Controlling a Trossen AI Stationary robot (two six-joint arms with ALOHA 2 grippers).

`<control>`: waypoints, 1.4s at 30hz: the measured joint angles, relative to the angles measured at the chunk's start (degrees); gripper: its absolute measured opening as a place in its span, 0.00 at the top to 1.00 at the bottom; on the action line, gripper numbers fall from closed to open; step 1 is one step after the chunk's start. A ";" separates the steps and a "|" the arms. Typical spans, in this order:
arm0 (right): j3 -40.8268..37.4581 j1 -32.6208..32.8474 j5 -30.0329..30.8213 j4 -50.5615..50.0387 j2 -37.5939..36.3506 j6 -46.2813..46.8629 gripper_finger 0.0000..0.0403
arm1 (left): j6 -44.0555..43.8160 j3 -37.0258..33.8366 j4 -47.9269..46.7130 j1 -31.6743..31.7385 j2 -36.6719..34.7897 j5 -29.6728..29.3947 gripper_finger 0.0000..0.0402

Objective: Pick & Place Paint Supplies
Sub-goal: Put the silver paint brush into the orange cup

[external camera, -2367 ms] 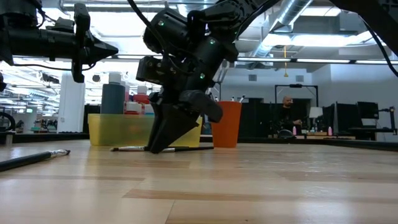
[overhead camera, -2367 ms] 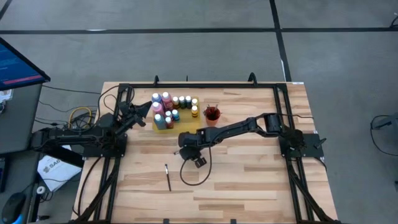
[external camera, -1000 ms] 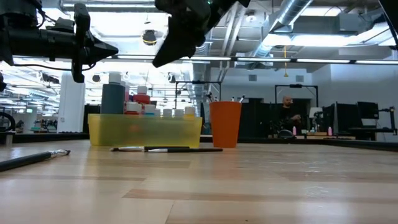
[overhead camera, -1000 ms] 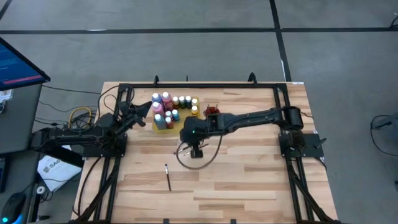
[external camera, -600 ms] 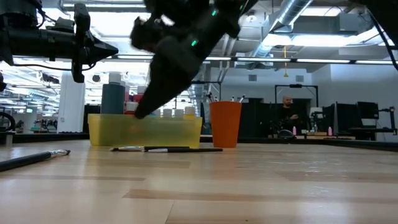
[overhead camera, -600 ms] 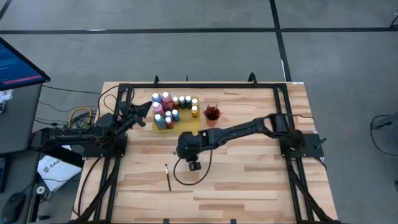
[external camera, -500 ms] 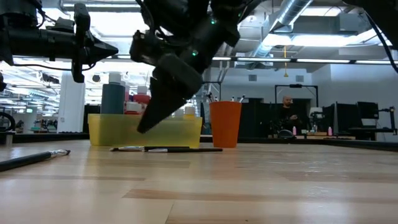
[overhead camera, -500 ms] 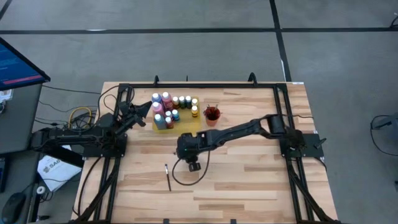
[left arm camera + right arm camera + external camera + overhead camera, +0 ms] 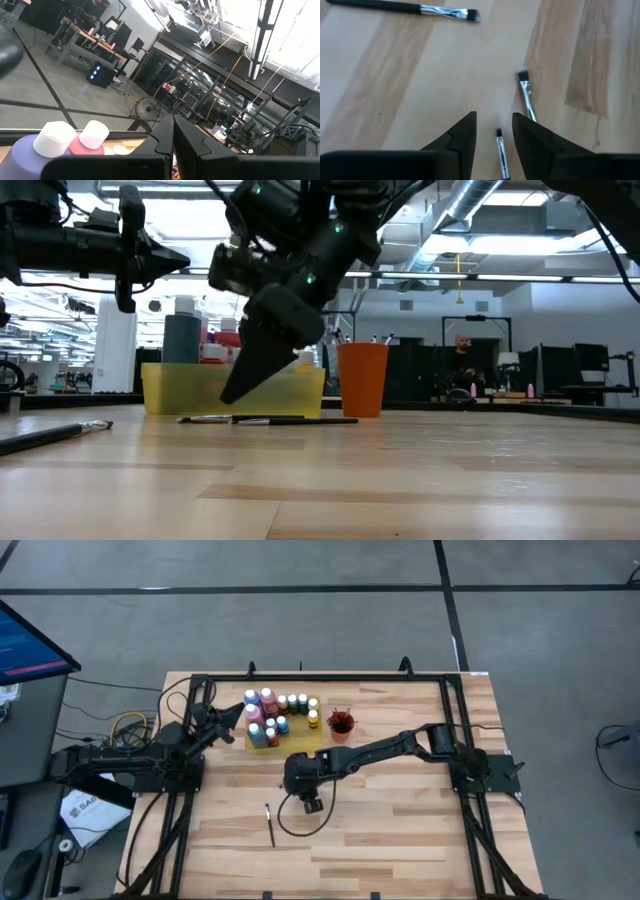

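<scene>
the lone brush [image 9: 270, 824] lies nearest, at about 7 o'clock from the table's middle in the high view, well apart from everything else; in the low view it shows at the near left edge [image 9: 55, 434].

the right gripper [image 9: 494, 131] hangs over the bare wood just short of the yellow tray [image 9: 300, 743], roughly 10 o'clock of centre [image 9: 297, 783]. its fingers [image 9: 462, 131] stand partly open with nothing between them, and two thin brushes lie under them: one [image 9: 502, 152] runs straight into the gap, the other [image 9: 526, 96] sits just beside it, towards the far finger.

to do this pick well, i judge the gripper should come down with the nearer brush's handle centred in the gap and crosswise to the closing line, the tips nearly on the wood, then close gently. the neighbouring brush is near enough to be nudged or caught too.

beyond, the paint bottles [image 9: 268, 708] stand packed in the tray at 11 o'clock, and the orange cup [image 9: 341, 724] with brushes in it is just beside the tray at 12 o'clock.

the left gripper [image 9: 173, 134] is closed and empty, waiting near the bottles at 10 o'clock.

no brand, label or writing can be read on any item.
</scene>
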 joint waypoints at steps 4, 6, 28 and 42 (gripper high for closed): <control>-0.13 -0.05 0.02 -0.60 1.55 0.02 0.70 | 0.00 0.00 -0.02 0.00 0.00 0.01 1.00; 0.23 0.02 -0.02 1.39 3.25 0.13 0.71 | 0.00 0.02 -0.02 0.02 0.00 0.01 1.00; -0.02 -0.53 -0.44 -0.55 2.62 9.09 1.00 | 0.00 0.00 0.00 0.02 0.00 0.00 1.00; -0.15 -0.84 1.85 -1.39 -9.29 14.69 1.00 | 0.00 0.00 0.00 0.02 0.00 0.01 1.00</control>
